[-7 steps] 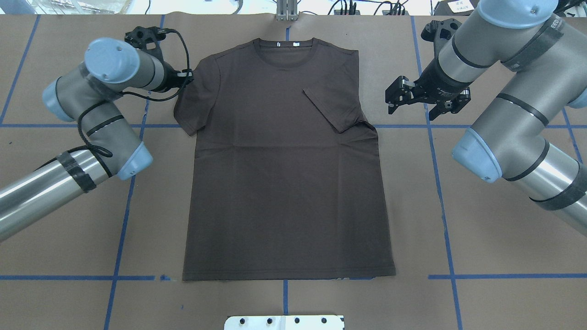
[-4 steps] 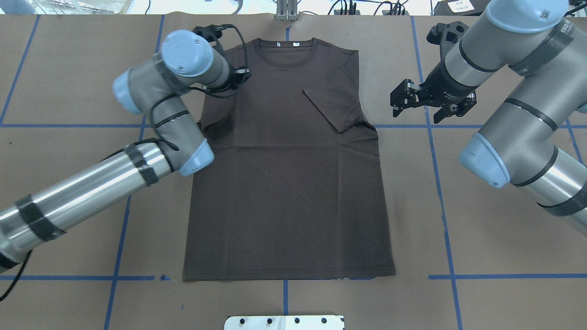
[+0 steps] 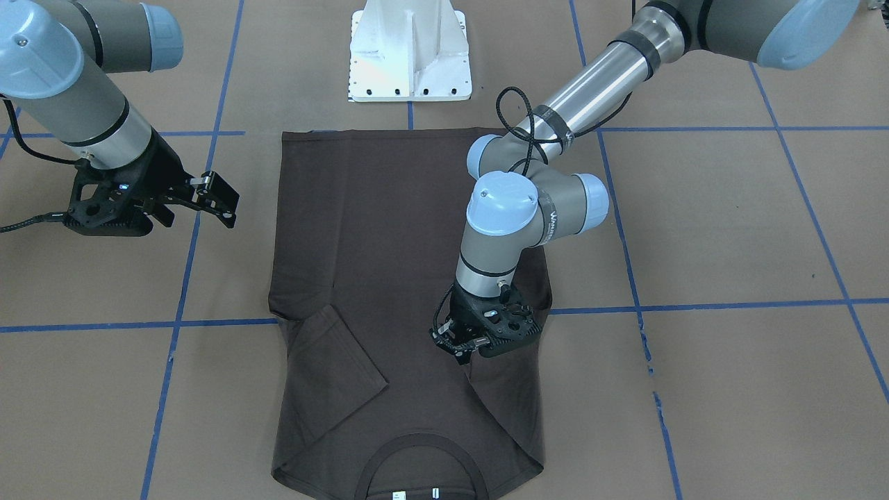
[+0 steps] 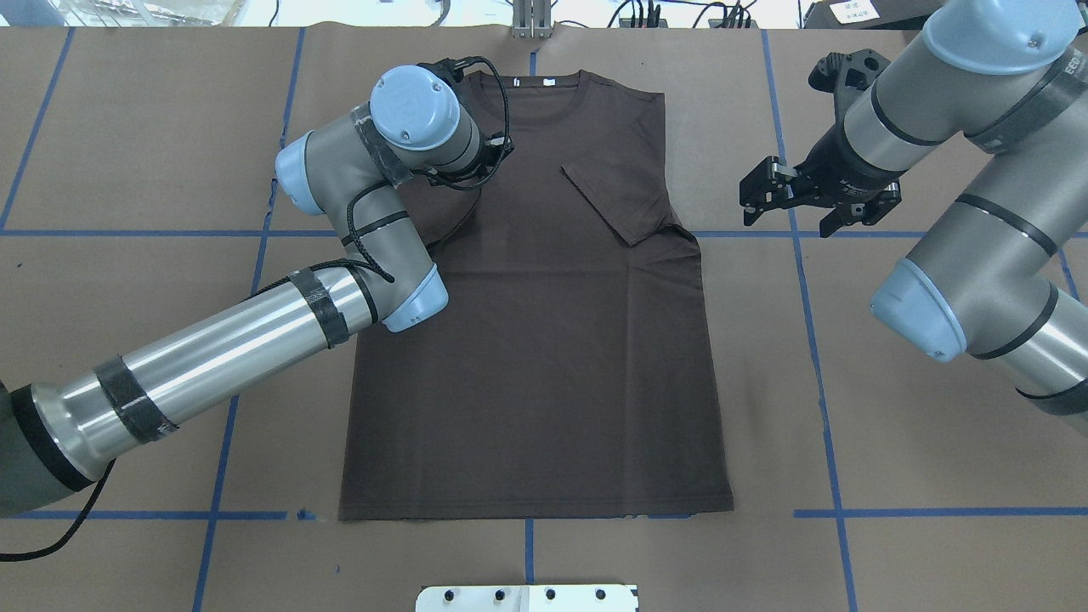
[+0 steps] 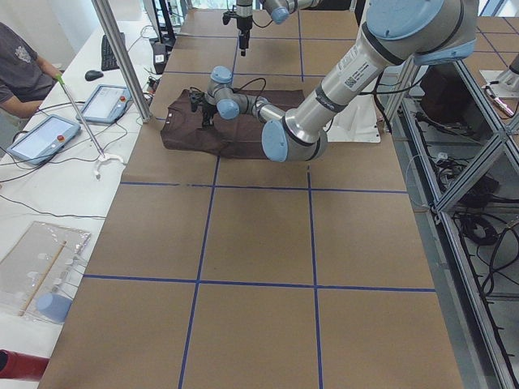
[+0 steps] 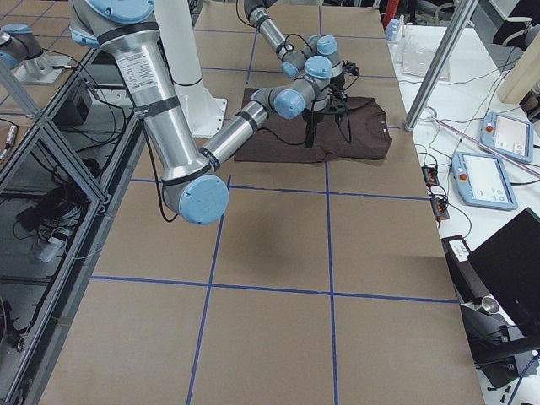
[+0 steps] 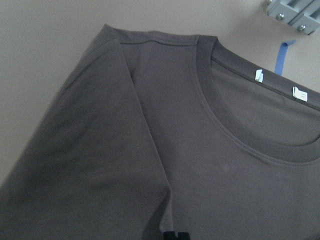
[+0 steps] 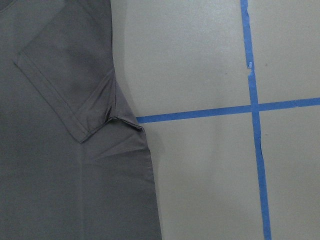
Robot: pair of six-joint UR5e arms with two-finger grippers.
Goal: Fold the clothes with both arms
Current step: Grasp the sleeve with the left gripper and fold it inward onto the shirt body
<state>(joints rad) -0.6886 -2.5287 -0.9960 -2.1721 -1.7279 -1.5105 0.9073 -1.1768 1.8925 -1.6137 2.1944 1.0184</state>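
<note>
T-shirt [image 4: 544, 340], sleeve [image 7: 90, 150] now drawn inward over chest, pinched by left fingers [image 7: 175, 236]

Overhead, my left arm [image 4: 212, 357] hides my left pincer [image 3: 461, 352] and the pinched sleeve [image 7: 85, 145] of the dark brown short-sleeved cotton T-shirt [image 4: 544, 357]. The front-facing view crops its ribbed collar [image 3: 417, 442] at the picture's bottom edge.
</note>
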